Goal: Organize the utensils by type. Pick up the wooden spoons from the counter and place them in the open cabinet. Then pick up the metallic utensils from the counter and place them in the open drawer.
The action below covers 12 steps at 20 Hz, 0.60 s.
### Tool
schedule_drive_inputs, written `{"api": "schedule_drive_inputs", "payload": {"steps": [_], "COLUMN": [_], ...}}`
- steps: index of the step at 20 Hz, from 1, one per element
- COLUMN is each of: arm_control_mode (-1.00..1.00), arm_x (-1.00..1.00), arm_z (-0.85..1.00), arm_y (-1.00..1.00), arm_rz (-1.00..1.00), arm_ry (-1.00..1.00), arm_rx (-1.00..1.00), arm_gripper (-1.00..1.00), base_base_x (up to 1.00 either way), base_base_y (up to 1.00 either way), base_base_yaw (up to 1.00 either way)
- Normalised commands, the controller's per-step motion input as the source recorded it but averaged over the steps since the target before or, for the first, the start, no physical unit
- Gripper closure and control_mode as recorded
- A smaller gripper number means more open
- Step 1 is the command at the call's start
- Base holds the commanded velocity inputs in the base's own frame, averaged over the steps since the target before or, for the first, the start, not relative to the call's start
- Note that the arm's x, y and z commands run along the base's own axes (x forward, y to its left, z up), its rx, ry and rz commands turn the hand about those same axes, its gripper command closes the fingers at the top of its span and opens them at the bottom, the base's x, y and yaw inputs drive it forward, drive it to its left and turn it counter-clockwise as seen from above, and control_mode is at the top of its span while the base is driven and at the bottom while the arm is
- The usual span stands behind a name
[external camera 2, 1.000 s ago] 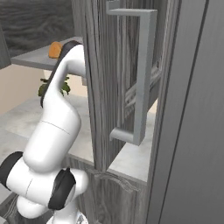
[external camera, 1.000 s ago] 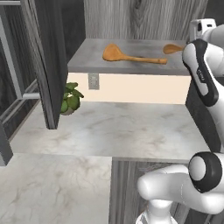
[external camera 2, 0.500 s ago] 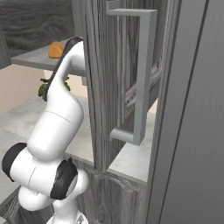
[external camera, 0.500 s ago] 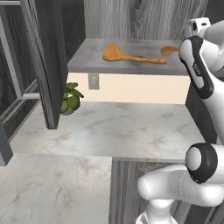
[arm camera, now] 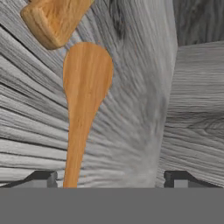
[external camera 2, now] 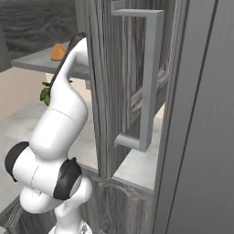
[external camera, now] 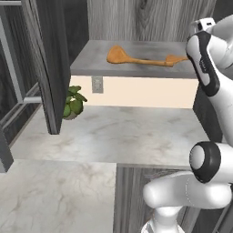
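so far two wooden spoons (external camera: 136, 58) lie on the cabinet (external camera: 132, 50) shelf, tool (arm camera: 109, 179) fingers apart over the second one; metallic utensils judged pending.

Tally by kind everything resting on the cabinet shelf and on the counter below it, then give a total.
Wooden spoons on the cabinet shelf: 2, first wooden spoon and second wooden spoon
Potted plants on the counter: 1, the small green potted plant
Total: 3
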Motion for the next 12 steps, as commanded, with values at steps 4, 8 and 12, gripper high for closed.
{"api": "schedule_drive_inputs", "payload": {"steps": [4,8,12], "arm_control_mode": [-1.00,-1.00,-1.00], "arm_x": [-0.11,-0.31,-0.59], "arm_z": [-0.13,-0.11,-0.06], "arm_y": [0.00,0.00,0.09], "arm_rz": [0.03,0.03,0.00], "arm_ry": [0.07,0.00,-0.12], "arm_rx": [0.00,0.00,0.00], "arm_gripper": [-1.00,-1.00,-1.00], "base_base_x": [0.00,0.00,0.00], "base_base_y": [0.00,0.00,0.00], "base_base_yaw": [0.00,0.00,0.00]}}
